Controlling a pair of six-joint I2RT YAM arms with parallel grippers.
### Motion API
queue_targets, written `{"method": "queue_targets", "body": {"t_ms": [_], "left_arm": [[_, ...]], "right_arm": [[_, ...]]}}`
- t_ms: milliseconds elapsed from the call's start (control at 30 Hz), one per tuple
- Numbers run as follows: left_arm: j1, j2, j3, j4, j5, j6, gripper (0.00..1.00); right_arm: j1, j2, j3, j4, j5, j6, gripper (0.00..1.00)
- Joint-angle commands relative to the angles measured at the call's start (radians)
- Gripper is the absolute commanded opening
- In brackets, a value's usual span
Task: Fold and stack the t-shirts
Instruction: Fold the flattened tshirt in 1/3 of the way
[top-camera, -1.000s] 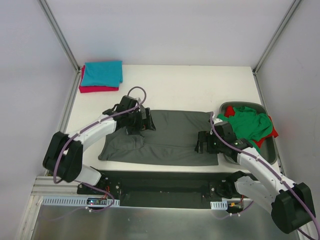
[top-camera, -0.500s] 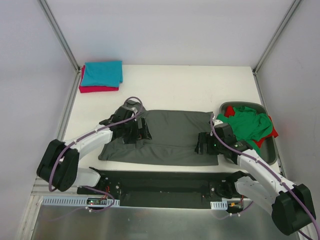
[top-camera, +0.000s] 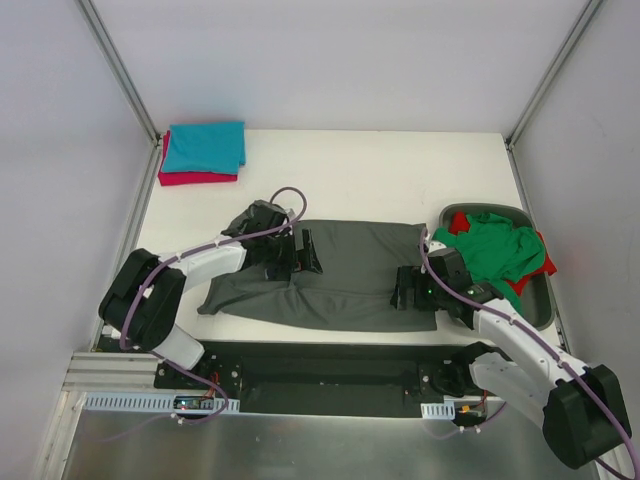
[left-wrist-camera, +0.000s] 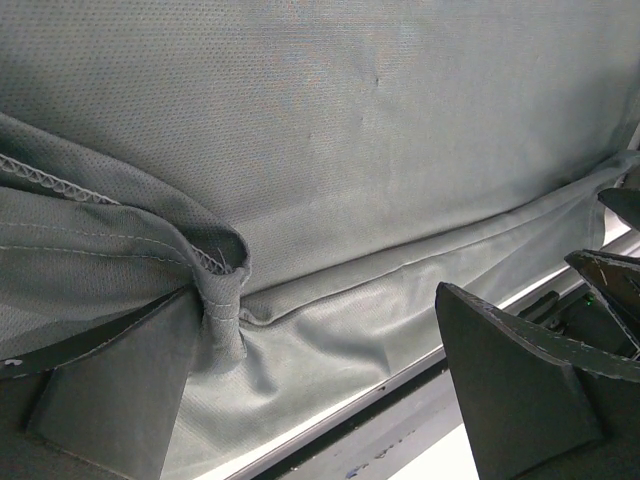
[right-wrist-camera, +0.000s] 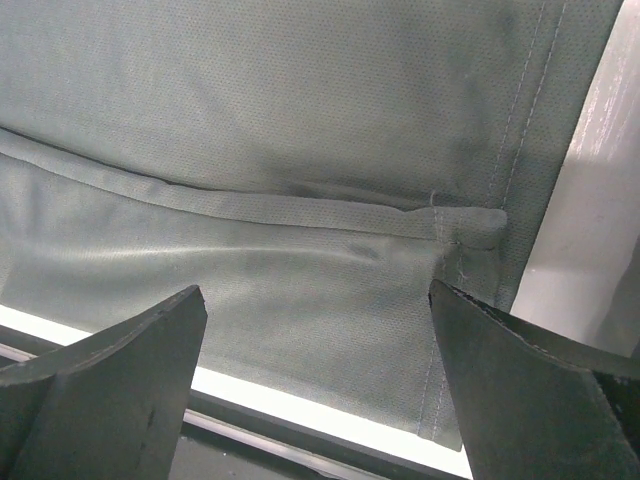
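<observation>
At the left gripper (top-camera: 305, 252), the fingers (left-wrist-camera: 520, 390) are seen wide apart. A bunched bit of hem is draped over one of them, not pinched. Since a second ago this gripper has been moved toward the near edge and then to the right, toward the middle of the grey shirt (top-camera: 350, 275). The shirt's left part has been left lying much as it was. It is judged that a side fold is being made and is not yet flat.

The right gripper (top-camera: 408, 288) has been kept where it was, low over the near right corner of the shirt. Its fingers (right-wrist-camera: 110, 360) are spread and nothing is held. It cannot be told if the cloth is pressed down.

The shirt is laid on the table (top-camera: 380, 180), between the two arms and near the front edge. Its long axis is run left to right, along that edge. A straight stitched hem is seen at the right end, so the bottom is pointed right, toward the bin (top-camera: 548, 300). The neck end is thought to be pointed left, but it is hidden by the arm.

A green shirt (top-camera: 495, 250) is piled on a red one in the bin. A stack (top-camera: 205, 150) of two folded shirts is kept at the far left corner, well apart.
</observation>
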Motion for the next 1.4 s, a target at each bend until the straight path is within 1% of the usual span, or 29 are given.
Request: {"method": "queue_targets", "body": {"t_ms": [0,100,233,367,500,567,633,667,767,833,900,967,1033,1100,1200,1367], "left_arm": [[-0.013,0.035,0.036,0.02,0.017,0.003,0.99],[-0.013,0.019,0.031,0.002,-0.018,0.008,0.99],[-0.013,-0.069,0.013,-0.086,-0.111,0.022,0.99],[-0.013,-0.184,-0.018,-0.21,-0.272,0.019,0.99],[-0.01,-0.298,-0.054,-0.34,-0.455,-0.019,0.99],[0.002,-0.355,-0.097,-0.376,-0.509,-0.05,0.99],[0.027,-0.411,-0.162,-0.373,-0.521,-0.087,0.99],[0.044,-0.436,-0.194,-0.371,-0.526,-0.096,0.99],[0.117,-0.487,-0.28,-0.333,-0.497,-0.092,0.99],[0.18,-0.507,-0.329,-0.277,-0.432,-0.084,0.99],[0.249,-0.521,-0.364,-0.255,-0.391,-0.081,0.99],[0.275,-0.528,-0.381,-0.255,-0.4,-0.082,0.99],[0.298,-0.533,-0.406,-0.255,-0.398,-0.075,0.99],[0.333,-0.53,-0.42,-0.27,-0.374,-0.076,0.99],[0.369,-0.513,-0.423,-0.304,-0.369,-0.101,0.99],[0.4,-0.478,-0.414,-0.411,-0.395,-0.173,0.99]], "right_arm": [[-0.002,0.011,-0.001,0.032,0.015,0.015,0.96],[-0.004,0.013,-0.003,0.032,0.012,0.013,0.96],[-0.004,0.005,-0.006,0.032,0.014,0.015,0.96],[-0.007,-0.001,-0.004,0.028,0.012,0.015,0.96],[-0.007,-0.024,0.005,0.008,0.009,0.01,0.96],[-0.007,-0.042,0.02,-0.007,-0.018,0.005,0.96],[-0.002,-0.068,0.028,0.005,-0.085,0.007,0.96],[0.001,-0.079,0.03,0.029,-0.144,0.011,0.96],[0.03,-0.078,0.021,0.187,-0.328,0.062,0.96],[0.079,-0.035,0.019,0.277,-0.377,0.097,0.96],[0.11,0.026,0.034,0.284,-0.348,0.114,0.96],[0.111,0.082,0.051,0.22,-0.27,0.142,0.96],[0.105,0.116,0.05,0.152,-0.158,0.169,0.96],[0.086,0.131,0.021,0.121,-0.106,0.199,0.96],[0.035,0.114,-0.033,0.112,-0.075,0.219,0.96],[-0.034,0.016,-0.062,-0.001,0.046,0.208,0.96]]}}
